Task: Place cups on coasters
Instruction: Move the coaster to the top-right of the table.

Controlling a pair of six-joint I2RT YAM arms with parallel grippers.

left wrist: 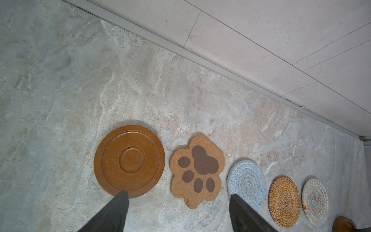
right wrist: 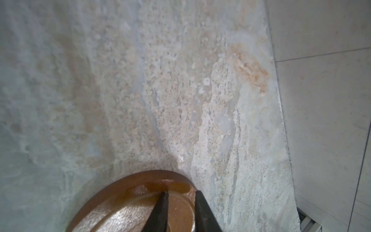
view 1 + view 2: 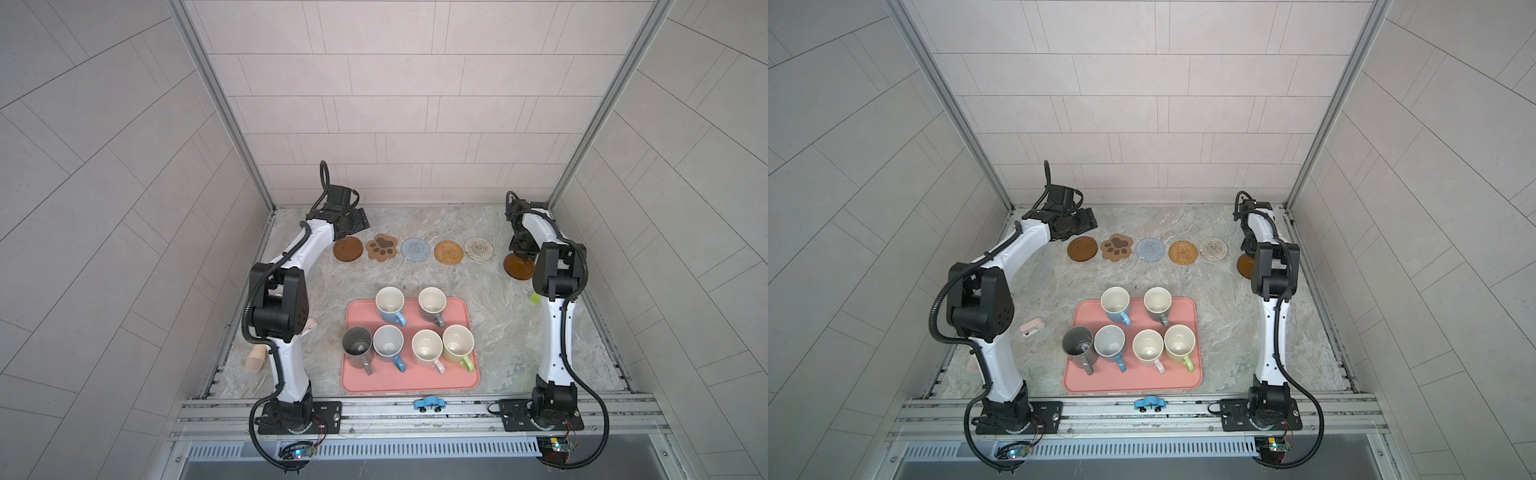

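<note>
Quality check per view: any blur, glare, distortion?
Right wrist view: tabletop soft and out of focus, glare patch on the brown wooden coaster. Left wrist view: sharp, paw-print coaster texture crisp. Both top views: wall tiles bow from wide-angle distortion; lighting even.

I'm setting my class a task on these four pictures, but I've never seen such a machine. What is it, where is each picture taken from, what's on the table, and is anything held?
Two robot arms, bolted to the front rail, each end in a two-fingered hand. The two wide pictures look down from overhead; the other two come from cameras on the wrists. Six mugs stand on a pink tray; five coasters lie in a row behind. The left hand is open and empty. The right hand seems to pinch a sixth coaster by its rim.
</note>
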